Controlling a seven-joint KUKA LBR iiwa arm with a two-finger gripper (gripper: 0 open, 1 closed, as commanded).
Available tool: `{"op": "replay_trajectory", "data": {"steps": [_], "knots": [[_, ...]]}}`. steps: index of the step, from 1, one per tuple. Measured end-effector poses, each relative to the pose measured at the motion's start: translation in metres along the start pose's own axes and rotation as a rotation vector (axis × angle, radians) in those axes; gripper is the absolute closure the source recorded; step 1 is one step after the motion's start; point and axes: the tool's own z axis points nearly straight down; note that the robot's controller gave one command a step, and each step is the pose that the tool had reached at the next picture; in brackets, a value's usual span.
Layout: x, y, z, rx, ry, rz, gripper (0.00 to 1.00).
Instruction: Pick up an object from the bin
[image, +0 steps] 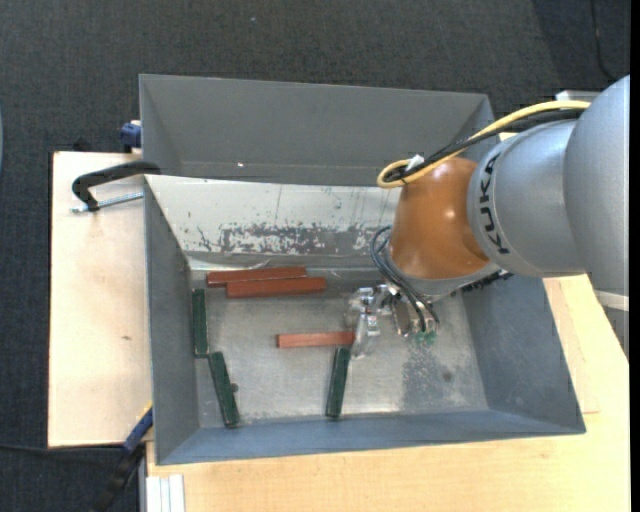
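The claw (393, 325) hangs low inside the grey bin (165, 330), close above the floor, under the arm's orange wrist cover (440, 225). The metal parts are tangled together from this angle, so I cannot tell whether the claw is open or closed. Nothing can be seen held in it.

Nearest to the claw, just off its side away from the arm, lies a short red-brown stick (315, 341) flat on the floor. Its near end is touching or almost touching the claw. A dark green stick (338, 383) starts just below that same end and slants away toward the front wall. Either one looks like the likely pick, though the claw is not clearly round either.

Further out on the same side, two longer red-brown sticks (265, 283) lie together against the back wall. Two more green sticks (199, 322) (222, 388) lie along the left wall, well apart from the claw.

Both nearby sticks look like thin, rigid bars, probably wood or plastic. They should be light, stiff and not fragile, with smooth painted faces that could slide on the metal floor. Because they lie flat and low, a grip needs to straddle the narrow width across the long sides, not the ends. Taking the red-brown stick nearer its middle would stop it swinging or tipping. A hold at the very end, where the claw now sits, risks the bar pivoting out or dragging the green stick's tip along.
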Motion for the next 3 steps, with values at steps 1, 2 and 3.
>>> {"op": "replay_trajectory", "data": {"steps": [1, 2, 3], "knots": [[0.009, -0.024, -0.124, 0.000, 0.000, 0.065, 1.00], [0.009, -0.024, -0.124, 0.000, 0.001, 0.065, 1.00], [0.017, -0.078, -0.217, 0.001, -0.003, -0.279, 1.00]]}}
